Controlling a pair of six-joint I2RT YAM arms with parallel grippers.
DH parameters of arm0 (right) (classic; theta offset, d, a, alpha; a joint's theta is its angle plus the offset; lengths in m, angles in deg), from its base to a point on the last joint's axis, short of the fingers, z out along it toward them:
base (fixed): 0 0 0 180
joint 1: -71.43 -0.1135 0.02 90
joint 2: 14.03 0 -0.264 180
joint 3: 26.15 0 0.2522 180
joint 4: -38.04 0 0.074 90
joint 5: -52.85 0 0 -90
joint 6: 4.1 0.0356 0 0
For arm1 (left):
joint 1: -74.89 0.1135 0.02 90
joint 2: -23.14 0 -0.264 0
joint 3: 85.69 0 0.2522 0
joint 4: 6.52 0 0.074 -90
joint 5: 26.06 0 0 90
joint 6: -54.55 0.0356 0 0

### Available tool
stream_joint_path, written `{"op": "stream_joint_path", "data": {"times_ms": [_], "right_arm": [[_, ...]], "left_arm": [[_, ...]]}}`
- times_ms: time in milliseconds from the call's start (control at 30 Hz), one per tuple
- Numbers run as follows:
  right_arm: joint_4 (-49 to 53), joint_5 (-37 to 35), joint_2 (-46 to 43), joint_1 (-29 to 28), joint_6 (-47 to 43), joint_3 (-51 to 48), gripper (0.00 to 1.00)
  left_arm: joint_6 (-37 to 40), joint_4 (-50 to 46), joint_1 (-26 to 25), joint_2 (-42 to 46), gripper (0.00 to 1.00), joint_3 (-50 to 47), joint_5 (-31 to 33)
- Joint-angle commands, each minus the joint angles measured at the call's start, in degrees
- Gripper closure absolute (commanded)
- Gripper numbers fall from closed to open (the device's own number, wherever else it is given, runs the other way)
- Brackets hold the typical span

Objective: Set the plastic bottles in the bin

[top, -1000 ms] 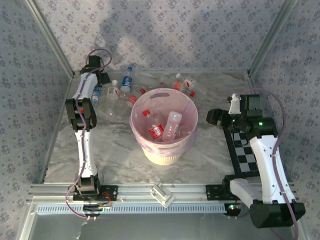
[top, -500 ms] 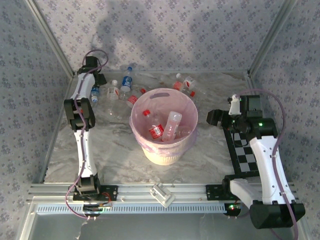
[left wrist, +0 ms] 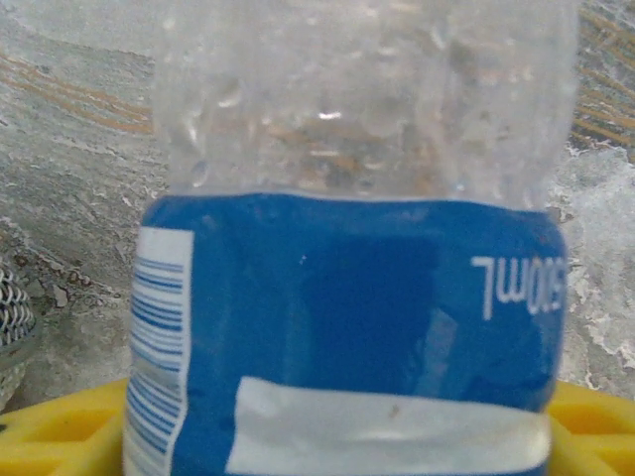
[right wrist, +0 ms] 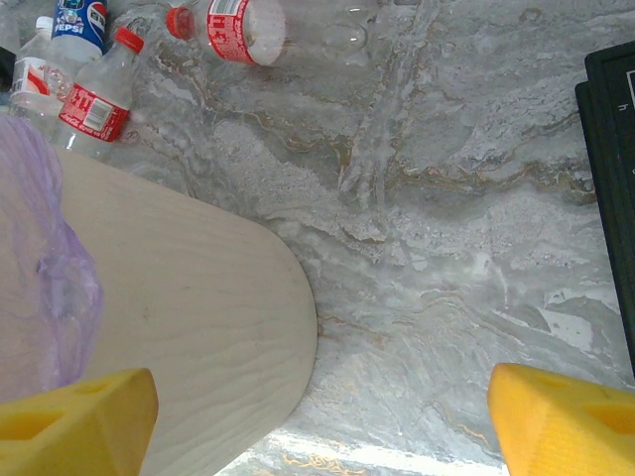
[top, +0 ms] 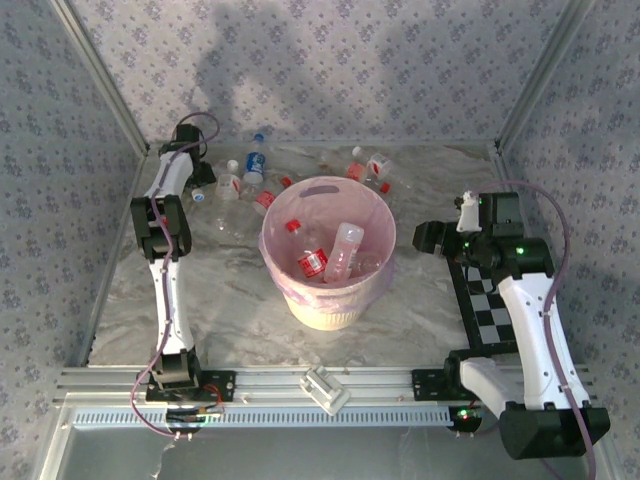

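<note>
Largely cut off, a blue-labelled bottle (left wrist: 347, 327) sits inside the wide left gripper (left wrist: 337, 431); right gripper (right wrist: 322, 407) wider still.

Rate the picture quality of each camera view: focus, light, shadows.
Top view: hazy and washed out, a soft shadow across the back wall. Left wrist view: the blue-labelled bottle sits so close it looks soft. Right wrist view: table veins crisp, a bright glare strip beside the bin.

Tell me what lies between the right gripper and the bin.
Nothing but bare marble tabletop: in the top view a short stretch of it separates the right gripper from the bin, and the right wrist view shows the same bare marble beside the bin's wall.
</note>
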Motion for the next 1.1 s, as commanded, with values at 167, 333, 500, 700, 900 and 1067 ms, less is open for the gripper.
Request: {"op": "stream_joint_path", "data": {"times_ms": [167, 333, 500, 700, 900, 1067], "right_arm": [[0.2, 0.3, -0.8, 0.4, -0.7, -0.4, 0.12], [-0.6, 0.5, -0.7, 0.3, -0.4, -0.3, 0.12], [-1.1, 0.6, -0.8, 0.4, 0.2, 1.2, 0.12], [-2.7, 2.9, -0.3, 0.5, 0.7, 3.9, 0.13], [-7.5, 6.9, 0.9, 0.4, 1.7, 10.0, 0.13], [-15.2, 14.5, 2.5, 0.3, 4.7, 14.9, 0.12]], "left_arm": [[0.4, 0.7, 0.1, 5.5, 0.43, -3.3, -0.2], [1.1, 2.7, 0.1, 11.3, 0.48, -6.1, -0.8], [1.9, 6.3, -0.7, 21.1, 0.53, -12.8, -3.4], [1.5, 13.7, -4.0, 39.3, 0.55, -26.1, -12.8], [5.1, 15.5, -14.1, 57.4, 0.59, -35.6, -13.9], [4.8, 16.1, -24.8, 70.6, 0.61, -41.8, -18.5]]}}
